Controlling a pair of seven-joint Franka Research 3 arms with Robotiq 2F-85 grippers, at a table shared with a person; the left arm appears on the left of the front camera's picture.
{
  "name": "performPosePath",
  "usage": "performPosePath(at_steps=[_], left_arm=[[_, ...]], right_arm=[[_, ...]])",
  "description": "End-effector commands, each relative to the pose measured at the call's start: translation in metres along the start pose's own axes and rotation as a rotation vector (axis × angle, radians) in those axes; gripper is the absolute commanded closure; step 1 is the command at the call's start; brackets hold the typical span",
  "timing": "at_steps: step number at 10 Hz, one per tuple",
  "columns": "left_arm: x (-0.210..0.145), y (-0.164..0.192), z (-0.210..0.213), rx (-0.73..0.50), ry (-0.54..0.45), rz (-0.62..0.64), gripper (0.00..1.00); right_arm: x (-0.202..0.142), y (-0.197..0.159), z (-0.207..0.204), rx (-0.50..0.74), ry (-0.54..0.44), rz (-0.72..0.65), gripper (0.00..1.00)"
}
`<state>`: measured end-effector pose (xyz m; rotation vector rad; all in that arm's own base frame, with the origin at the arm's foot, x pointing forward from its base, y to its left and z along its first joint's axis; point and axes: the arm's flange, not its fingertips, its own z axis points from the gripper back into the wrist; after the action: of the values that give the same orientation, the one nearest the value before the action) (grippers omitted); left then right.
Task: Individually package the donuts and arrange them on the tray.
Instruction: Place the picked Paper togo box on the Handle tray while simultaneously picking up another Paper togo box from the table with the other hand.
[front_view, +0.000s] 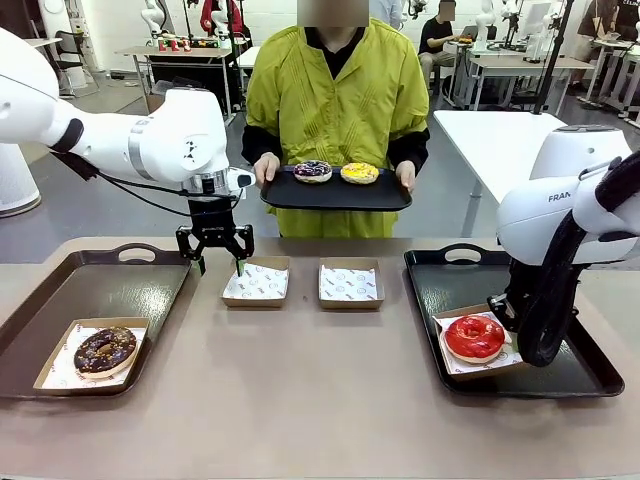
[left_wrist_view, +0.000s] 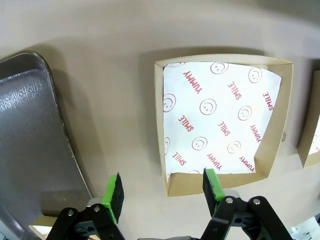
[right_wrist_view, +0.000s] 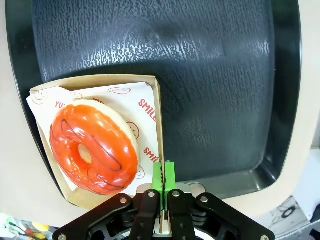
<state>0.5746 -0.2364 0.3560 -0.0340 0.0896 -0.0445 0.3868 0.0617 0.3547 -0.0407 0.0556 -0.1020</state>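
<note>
– On the left tray (front_view: 60, 300), what lies there?
– 1 chocolate donut (front_view: 104, 350), in a paper-lined box (front_view: 60, 372). Just right of that tray the left gripper (front_view: 221, 266) hangs with jaws apart over the near edge of an empty box (front_view: 256, 283). A 2nd empty box (front_view: 350, 283) sits beside it.
– And across the table?
– A person holds a black serving tray (front_view: 335, 195) carrying 2 donuts: a purple donut (front_view: 313, 171) and a yellow donut (front_view: 359, 173).
– Farther right?
– The red donut (front_view: 474, 337) sits in the right box (right_wrist_view: 95, 80) on the right tray (front_view: 570, 365). The right gripper (right_wrist_view: 163, 172) has its jaws pressed together on that box's wall.
</note>
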Motion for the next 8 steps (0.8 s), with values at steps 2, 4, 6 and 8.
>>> performPosePath(at_steps=[2, 4, 6, 8], left_arm=[[0.004, 0.001, -0.016, 0.011, -0.074, 0.041, 0.17], [0.005, 0.000, -0.023, 0.024, -0.108, 0.064, 0.17], [0.007, -0.001, -0.026, 0.023, -0.103, 0.081, 0.17], [0.010, -0.002, -0.027, 0.030, -0.120, 0.094, 0.76]], right_arm=[[0.000, -0.002, -0.005, -0.011, -0.014, -0.010, 0.98], [0.001, -0.002, -0.006, -0.004, -0.016, -0.006, 0.98], [0.001, -0.003, -0.007, 0.005, -0.017, 0.001, 0.98], [0.000, -0.004, -0.007, 0.021, -0.017, 0.042, 0.38]])
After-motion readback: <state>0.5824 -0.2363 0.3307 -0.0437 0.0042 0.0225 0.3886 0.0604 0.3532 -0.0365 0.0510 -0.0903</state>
